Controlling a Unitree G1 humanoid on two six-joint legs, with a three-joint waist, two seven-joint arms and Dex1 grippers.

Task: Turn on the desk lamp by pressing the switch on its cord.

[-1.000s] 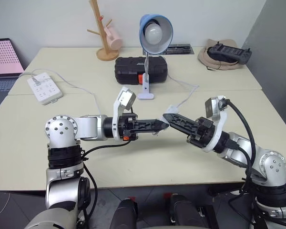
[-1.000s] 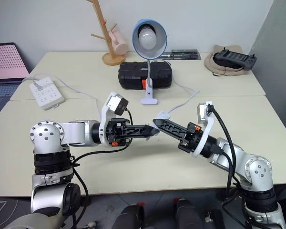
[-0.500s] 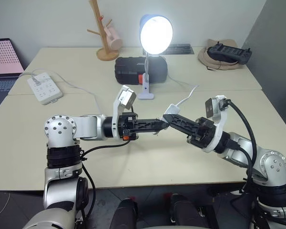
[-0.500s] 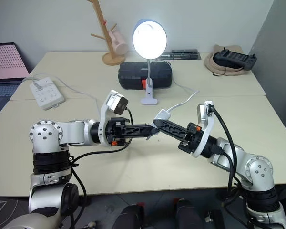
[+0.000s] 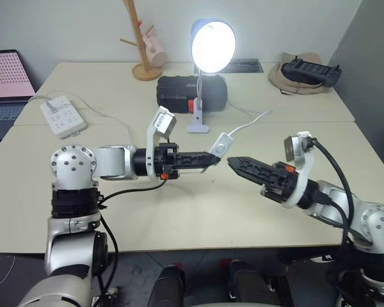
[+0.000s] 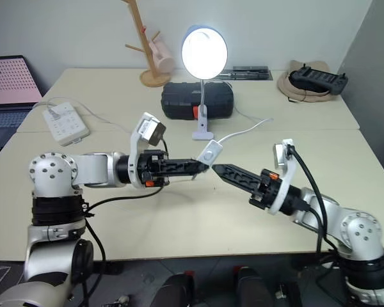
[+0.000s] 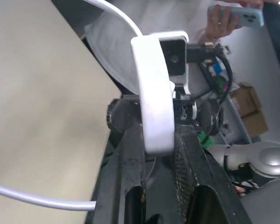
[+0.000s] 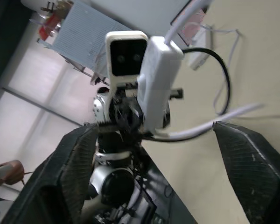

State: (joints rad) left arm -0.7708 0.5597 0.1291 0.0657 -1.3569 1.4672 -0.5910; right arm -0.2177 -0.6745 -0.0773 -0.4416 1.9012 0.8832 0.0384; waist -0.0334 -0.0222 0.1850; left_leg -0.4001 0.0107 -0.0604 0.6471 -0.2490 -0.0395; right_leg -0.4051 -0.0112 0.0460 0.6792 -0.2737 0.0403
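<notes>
The desk lamp (image 5: 209,54) stands lit near the middle of the desk (image 5: 147,211), its shade glowing white, its small base just in front of a black case (image 5: 179,93); the cord (image 5: 253,123) runs from the base across the desk and rises to the switch (image 5: 221,144), which is held above the surface, tilted; the left gripper (image 5: 212,158) reaches in level from the left, its fingers (image 7: 184,154) clenched on the switch's lower end; the right gripper (image 5: 233,162) points toward the switch from the right, just beside it and apart, its fingers (image 8: 252,161) spread wide and released; a power strip (image 5: 57,116) lies at the far left.
</notes>
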